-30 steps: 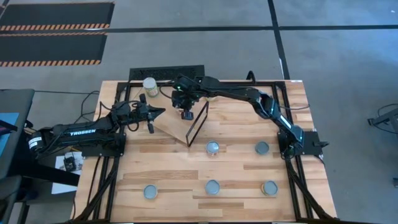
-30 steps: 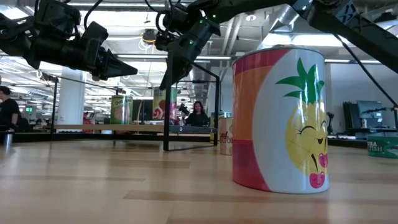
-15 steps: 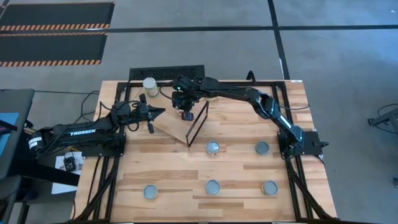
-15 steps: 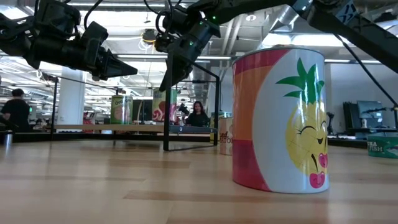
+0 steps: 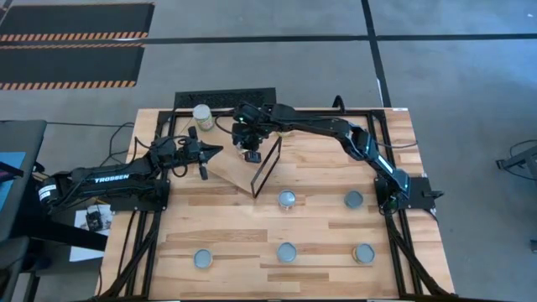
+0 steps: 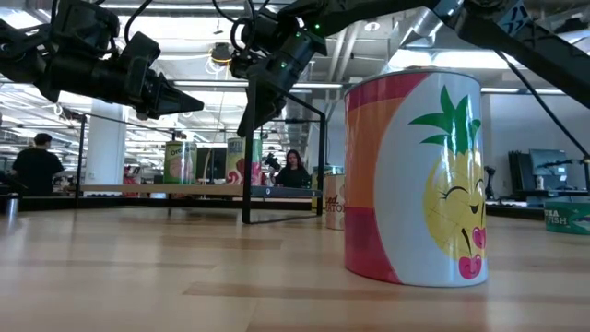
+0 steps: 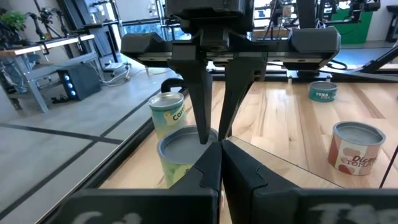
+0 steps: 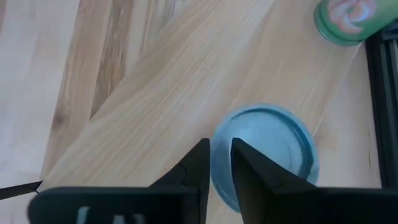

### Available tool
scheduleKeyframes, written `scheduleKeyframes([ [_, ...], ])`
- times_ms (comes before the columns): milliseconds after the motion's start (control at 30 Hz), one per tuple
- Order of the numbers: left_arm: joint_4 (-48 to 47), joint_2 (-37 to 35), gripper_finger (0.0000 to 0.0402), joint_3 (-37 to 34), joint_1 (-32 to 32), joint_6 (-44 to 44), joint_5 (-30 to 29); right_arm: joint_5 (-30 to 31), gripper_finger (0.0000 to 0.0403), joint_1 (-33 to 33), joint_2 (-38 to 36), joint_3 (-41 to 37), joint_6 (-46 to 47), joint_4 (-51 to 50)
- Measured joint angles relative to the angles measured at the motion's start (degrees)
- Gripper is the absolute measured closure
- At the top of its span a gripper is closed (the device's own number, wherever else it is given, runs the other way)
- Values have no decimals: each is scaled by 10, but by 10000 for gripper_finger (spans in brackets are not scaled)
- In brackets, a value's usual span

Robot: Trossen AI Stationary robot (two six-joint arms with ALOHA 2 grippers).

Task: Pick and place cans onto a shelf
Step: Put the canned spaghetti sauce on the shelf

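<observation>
— Striped bench [image 5: 327,231], busy workshop behind it. Where is the right gripper [image 8: 219,148]?

— Above the level shelf [image 8: 155,81]. Its fingers are nearly pressed together, holding nothing, and a blue-topped can [image 8: 273,146] sits on the board just under them. A green can [image 8: 344,17] stands further along, near the black frame [image 5: 267,166].

— So that can looks placed. How should it leave?

— I'd say straight up, so a finger doesn't clip the rim and knock the can over. It should also stay clear of the frame. Five loose cans [image 5: 287,199] wait on the bench, well apart.

— And the left gripper [image 5: 210,153]?

— Fingers pressed together, hovering at the shelf's left edge.

— Any change from a second ago?

— Hardly any. The right gripper has edged slightly lower, and a person [image 6: 37,166] has moved in the background.
</observation>
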Motion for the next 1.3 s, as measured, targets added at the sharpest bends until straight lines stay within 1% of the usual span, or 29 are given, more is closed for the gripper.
scheduleKeyframes([
  [133, 0, 0, 401, 0, 0, 0, 0, 0, 312, 4, -2, 1, -15, 7],
  [233, -2, 0, 401, 0, 0, 4, 12, 0, 327, 4, -25, 5, -23, 0],
  [333, -10, 0, 401, 0, 0, 9, 38, 0, 363, 4, -77, 9, -34, -18],
  [400, -14, 0, 401, 0, 0, 9, 41, 0, 389, 3, -111, 8, -47, -37],
  [500, -15, 0, 401, 0, 0, 9, 41, 4, 392, 9, -161, -24, -72, -84],
  [567, -17, 0, 401, 0, 0, 9, 41, 3, 395, 14, -193, -65, -72, -92],
  [667, -23, 0, 401, 0, 0, 9, 41, 2, 398, 20, -248, -166, -67, -60],
  [800, -29, 0, 401, 0, 0, 9, 42, 2, 399, 20, -339, -347, -43, 68],
  [1000, -27, 3, 401, 6, -10, -5, 58, 3, 399, 2, -521, -625, 10, 320],
  [1100, -64, 20, 401, 32, -28, 2, 66, 6, 399, -12, -602, -753, 31, 449],
  [1133, -80, 29, 401, 45, -35, 6, 64, 9, 399, -17, -624, -791, 40, 492],
  [1200, -113, 49, 401, 74, -50, 15, 39, 15, 399, -27, -665, -862, 55, 568],
  [1300, -167, 82, 401, 125, -62, 35, -4, 16, 399, -43, -705, -940, 70, 649],
])
